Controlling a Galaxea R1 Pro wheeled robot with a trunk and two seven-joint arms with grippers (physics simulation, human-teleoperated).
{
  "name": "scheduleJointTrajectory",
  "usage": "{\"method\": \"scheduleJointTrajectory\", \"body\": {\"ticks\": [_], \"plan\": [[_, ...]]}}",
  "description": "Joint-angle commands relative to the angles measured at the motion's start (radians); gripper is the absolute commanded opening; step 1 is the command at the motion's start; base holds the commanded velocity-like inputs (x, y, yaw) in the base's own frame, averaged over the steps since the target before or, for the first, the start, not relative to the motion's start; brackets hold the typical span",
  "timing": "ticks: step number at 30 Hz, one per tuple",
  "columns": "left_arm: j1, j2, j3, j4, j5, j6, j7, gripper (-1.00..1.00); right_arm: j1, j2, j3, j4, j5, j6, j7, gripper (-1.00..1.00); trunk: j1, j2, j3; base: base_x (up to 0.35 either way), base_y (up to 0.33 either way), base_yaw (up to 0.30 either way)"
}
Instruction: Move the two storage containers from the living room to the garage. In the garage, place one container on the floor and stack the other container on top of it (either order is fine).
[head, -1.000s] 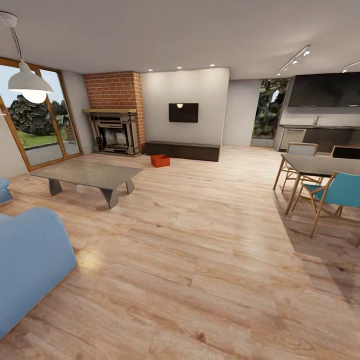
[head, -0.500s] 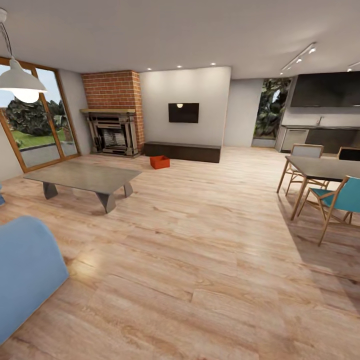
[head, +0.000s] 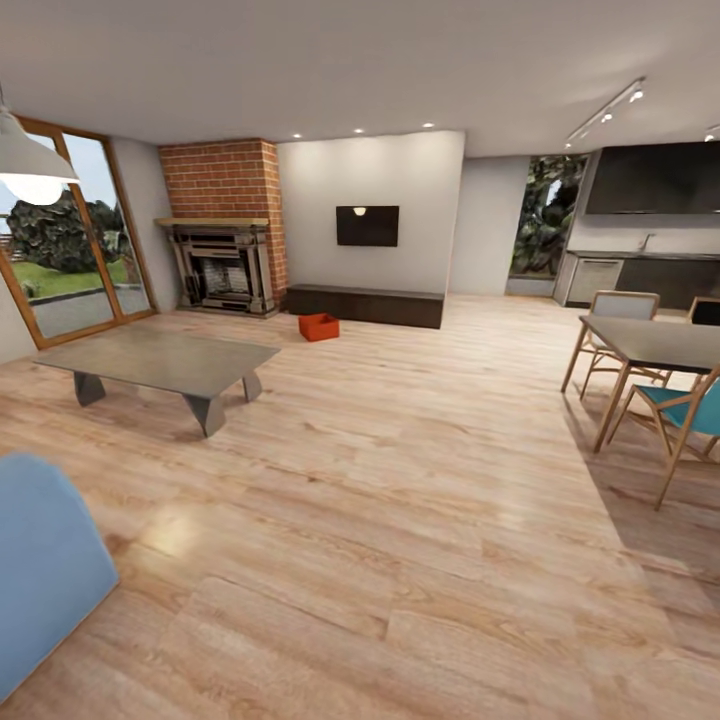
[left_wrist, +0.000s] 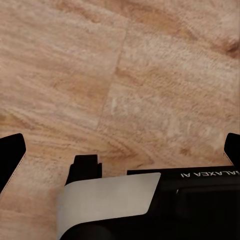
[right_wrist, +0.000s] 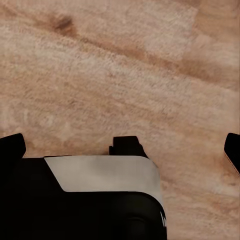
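Storage container (head: 319, 326) by cabinet (head: 364, 304) in head view; wrist views: wood floor (left_wrist: 150, 75).

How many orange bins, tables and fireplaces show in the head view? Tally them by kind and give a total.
Orange bins: 1, the storage container.
Tables: 2, the coffee table and the dining table.
Fireplaces: 1, the fireplace.
Total: 4.

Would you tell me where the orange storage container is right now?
In the head view, the storage container sits on the wood floor, before the low cabinet, right of the fireplace.
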Motion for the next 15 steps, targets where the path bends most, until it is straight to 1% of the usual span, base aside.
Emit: {"method": "scheduleJointTrajectory", "body": {"ticks": [1,15], "plan": [[-0.001,0.0,-0.008,0.0,0.01,0.004,-0.002,1.0,-0.001,0.001,0.008,0.003,-0.009,-0.005,-0.001,1.0,0.001,0.0,-0.001,0.322,0.0,0.0],[0.0,0.0,-0.008,0.0,0.01,0.004,-0.002,1.0,-0.002,0.001,0.009,0.003,-0.009,-0.005,-0.001,1.0,0.001,0.0,-0.001,0.322,0.0,0.0]]}}
